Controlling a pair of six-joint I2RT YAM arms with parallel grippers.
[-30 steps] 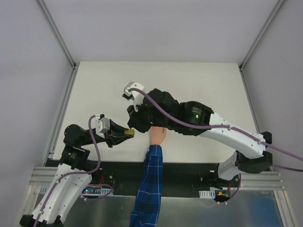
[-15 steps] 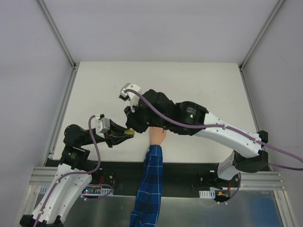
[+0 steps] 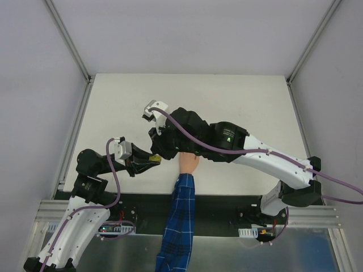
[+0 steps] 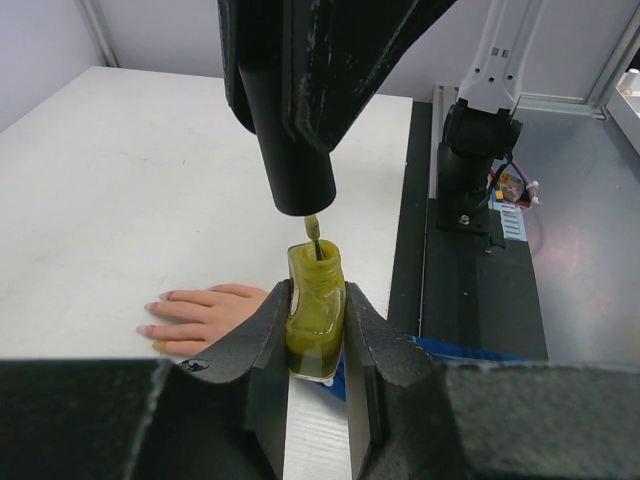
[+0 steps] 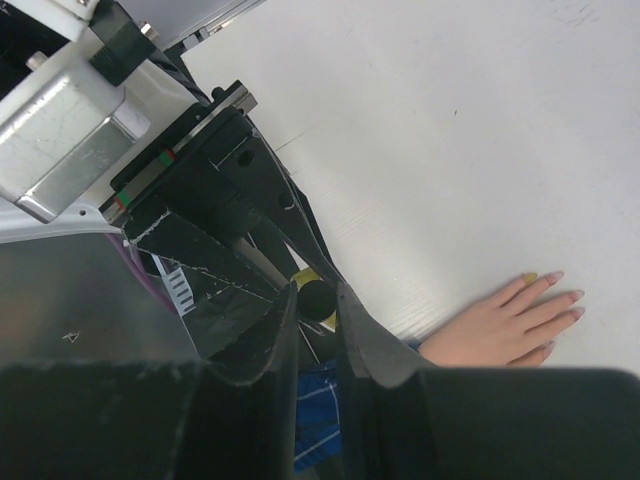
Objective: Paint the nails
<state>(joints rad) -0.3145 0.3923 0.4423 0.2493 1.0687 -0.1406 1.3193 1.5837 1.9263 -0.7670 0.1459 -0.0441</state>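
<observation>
The peach mannequin hand (image 3: 188, 161) lies palm down at the table's near edge, its blue plaid sleeve (image 3: 178, 221) trailing off the table. Its nails (image 5: 556, 277) are pale pink, except one nail (image 5: 529, 278) that is yellow. My left gripper (image 4: 316, 305) is shut on a small bottle of yellow-green polish (image 4: 316, 312), held upright just left of the hand (image 4: 205, 312). My right gripper (image 5: 318, 302) is shut on the black brush cap (image 4: 298, 150) right above the bottle. The thin brush tip (image 4: 313, 232) reaches into the bottle's neck.
The right arm (image 3: 227, 139) stretches across the hand from the right and hides most of the fingers in the top view. A black rail and the arm bases (image 3: 266, 207) run along the near edge. White table (image 3: 227, 96) lies beyond.
My right gripper with the brush cap has shifted slightly left, settling over the bottle. The left gripper and the bottle have stayed put.
</observation>
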